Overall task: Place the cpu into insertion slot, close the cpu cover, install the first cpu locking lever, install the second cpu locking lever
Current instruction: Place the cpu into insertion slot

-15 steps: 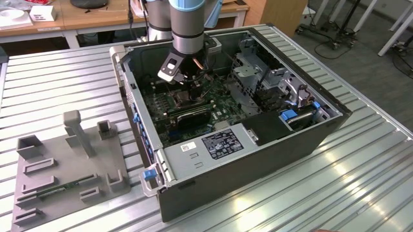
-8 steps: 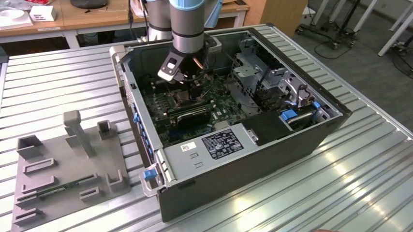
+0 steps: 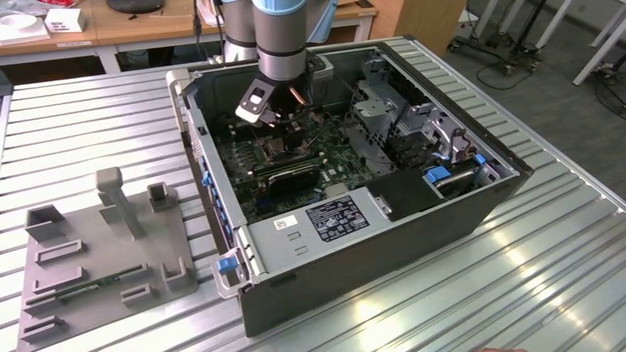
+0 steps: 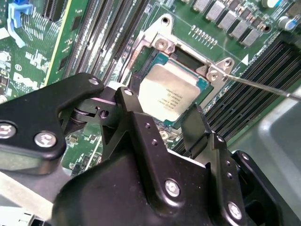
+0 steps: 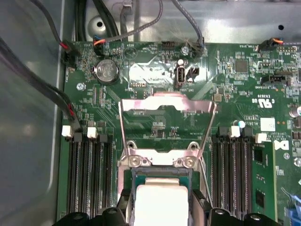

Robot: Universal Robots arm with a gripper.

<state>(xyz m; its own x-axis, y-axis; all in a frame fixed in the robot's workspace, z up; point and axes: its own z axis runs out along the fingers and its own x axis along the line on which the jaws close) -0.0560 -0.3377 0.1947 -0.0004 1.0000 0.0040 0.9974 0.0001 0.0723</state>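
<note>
the arm is reaching down into the open computer case (image 3: 391, 220), and the gripper (image 4: 160, 103) is hanging directly over the insertion slot (image 4: 203, 84) on the motherboard (image 5: 235, 84). the fingers (image 4: 195, 125) are sitting just chip-wide, one on each of two opposite edges of the cpu (image 4: 169, 92), and they are apparently gripping it, though the gripper body is hiding the pad contact itself.

the cpu is lying flat, metal top up, inside the slot's teal border in both wrist views, so it is directly between and just below the fingertips. it is close to square, so it has no real long axis. the fingers' closing line is running across it from one bank of memory slots (image 5: 87, 174) toward the other.

the cpu cover (image 5: 141, 104) is standing raised on its hinge at the slot's far edge, window open, well apart from the chip and leaning away from the gripper. a thin locking lever (image 4: 263, 87) is sticking out free beside the slot, unlatched.
</note>
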